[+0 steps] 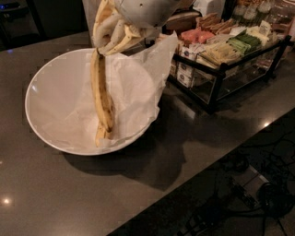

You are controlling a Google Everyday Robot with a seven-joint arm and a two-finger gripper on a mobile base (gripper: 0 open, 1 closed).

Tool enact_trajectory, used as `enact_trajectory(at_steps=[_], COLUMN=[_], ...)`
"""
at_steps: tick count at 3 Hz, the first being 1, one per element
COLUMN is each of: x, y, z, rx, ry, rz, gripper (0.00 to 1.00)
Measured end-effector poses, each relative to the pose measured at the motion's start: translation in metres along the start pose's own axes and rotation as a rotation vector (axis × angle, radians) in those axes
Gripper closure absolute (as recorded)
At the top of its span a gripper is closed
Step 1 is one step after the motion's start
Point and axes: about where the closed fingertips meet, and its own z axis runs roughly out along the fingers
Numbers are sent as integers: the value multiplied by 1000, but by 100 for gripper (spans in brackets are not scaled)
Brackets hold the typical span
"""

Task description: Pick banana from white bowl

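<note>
While the gripper clasps two joined bananas, they hang into one white bowl.

My arm's white wrist housing enters at the top edge of the frame, angled down and to the left. Below it the gripper hangs with its cream-coloured fingers pointing down-left, pinched together on the stem end of the banana, which dangles beneath them. The rest of my arm is out of view.
</note>
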Motion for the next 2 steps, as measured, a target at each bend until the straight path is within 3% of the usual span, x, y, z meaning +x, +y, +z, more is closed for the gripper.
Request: enact_trajectory(at_steps=[2], x=[-47], y=[-6], z=[-64], rx=[136], ry=[111], rz=[-90], gripper=[100])
